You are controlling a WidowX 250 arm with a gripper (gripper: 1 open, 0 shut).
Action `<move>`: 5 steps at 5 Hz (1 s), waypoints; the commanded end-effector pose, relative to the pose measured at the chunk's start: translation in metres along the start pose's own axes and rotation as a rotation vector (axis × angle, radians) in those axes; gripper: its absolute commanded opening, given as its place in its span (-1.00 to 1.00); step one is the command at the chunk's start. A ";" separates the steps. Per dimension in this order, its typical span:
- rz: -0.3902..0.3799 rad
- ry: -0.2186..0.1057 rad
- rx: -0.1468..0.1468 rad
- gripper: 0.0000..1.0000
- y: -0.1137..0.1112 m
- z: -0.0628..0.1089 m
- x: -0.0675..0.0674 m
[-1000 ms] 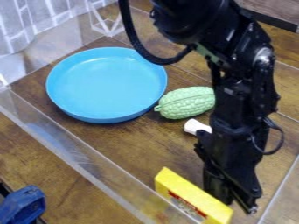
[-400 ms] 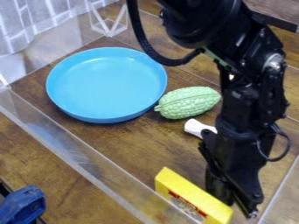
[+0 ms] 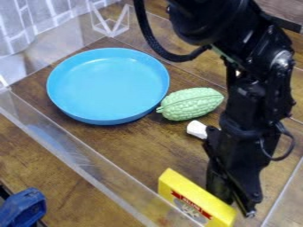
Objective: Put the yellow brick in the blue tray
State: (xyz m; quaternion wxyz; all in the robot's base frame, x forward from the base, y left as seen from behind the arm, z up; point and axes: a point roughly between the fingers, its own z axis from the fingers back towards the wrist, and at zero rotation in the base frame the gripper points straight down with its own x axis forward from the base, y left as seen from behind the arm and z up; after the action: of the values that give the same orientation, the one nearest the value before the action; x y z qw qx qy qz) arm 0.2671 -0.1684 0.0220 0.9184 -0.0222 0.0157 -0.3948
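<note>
The yellow brick (image 3: 190, 200), a flat block with a red label, lies on the wooden table at the bottom edge of the camera view. My gripper (image 3: 236, 202) points straight down right beside the brick's right end, low at the table; its fingers look shut, and whether they pinch the brick's edge is hidden by the arm. The blue tray (image 3: 108, 84), a round shallow dish, sits empty at the upper left, well apart from the brick.
A green bumpy gourd (image 3: 190, 104) lies between tray and arm, with a small white object (image 3: 198, 129) just below it. A clear plastic wall (image 3: 83, 155) runs along the table's front edge. A blue object (image 3: 21, 209) sits outside it at the bottom left.
The arm's upper links have shifted slightly right and the wrist has rolled a little. The gripper stays at the same spot by the brick, which has shifted and tilted slightly.
</note>
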 end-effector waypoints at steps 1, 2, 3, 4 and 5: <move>-0.100 -0.063 0.031 -1.00 -0.006 0.023 0.001; -0.100 -0.058 0.041 -1.00 -0.007 0.030 -0.003; -0.100 -0.043 0.057 -1.00 -0.007 0.043 -0.006; -0.123 -0.038 0.070 -1.00 -0.011 0.068 0.003; -0.142 -0.041 0.079 -1.00 -0.013 0.089 0.010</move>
State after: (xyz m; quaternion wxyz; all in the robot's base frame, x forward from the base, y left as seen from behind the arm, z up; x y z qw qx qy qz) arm 0.2659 -0.1732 0.0813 0.8932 0.0106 0.0288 -0.4487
